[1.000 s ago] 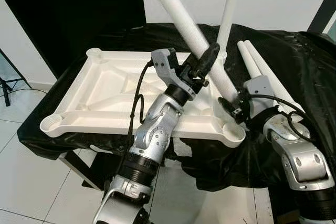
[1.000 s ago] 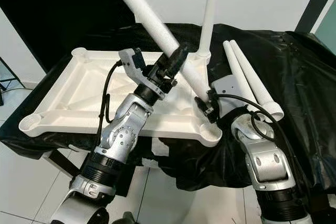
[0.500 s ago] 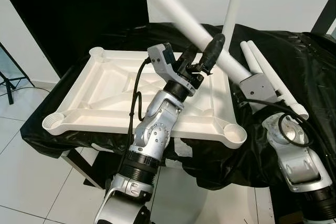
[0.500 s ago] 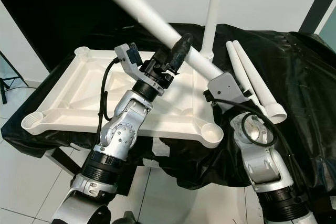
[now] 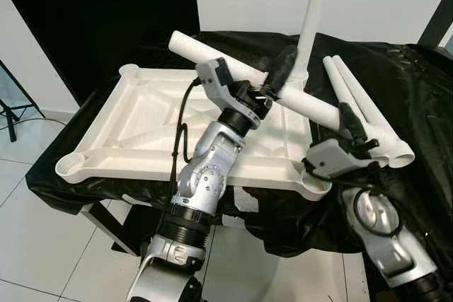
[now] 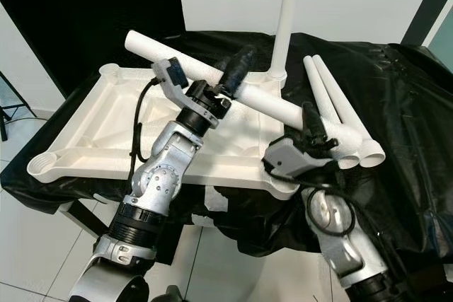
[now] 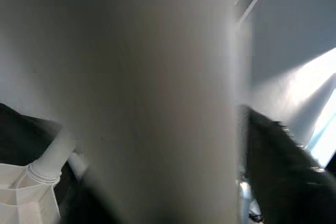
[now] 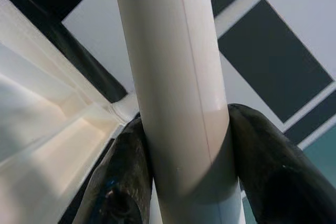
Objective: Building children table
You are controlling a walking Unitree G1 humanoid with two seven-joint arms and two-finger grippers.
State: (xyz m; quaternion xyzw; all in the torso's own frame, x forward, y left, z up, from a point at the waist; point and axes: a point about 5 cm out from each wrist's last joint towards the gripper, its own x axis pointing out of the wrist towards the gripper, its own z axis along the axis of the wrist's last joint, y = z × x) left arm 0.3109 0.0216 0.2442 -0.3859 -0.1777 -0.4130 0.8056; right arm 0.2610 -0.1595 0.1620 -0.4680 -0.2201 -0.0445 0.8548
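We see a white tabletop [image 5: 141, 129] lying upside down on a black-draped surface [image 5: 417, 90], its near edge close to the drape's front edge, with tiled floor [image 5: 42, 245] open below. One white leg [image 5: 313, 12] already stands upright in the far right corner socket. Our left gripper [image 5: 272, 88], arm reaching up and forward over the tabletop, is clamped around a second leg [image 5: 248, 83] near its middle, holding it almost level above the tabletop. Our right gripper [image 5: 352, 126], wrist bent beside the near right corner socket [image 5: 316, 180], pinches that same leg's lower end (fingers [image 8: 273, 161] hugging it on both sides). Two spare legs [image 5: 364, 107] lie just beside, crowding the right arm.
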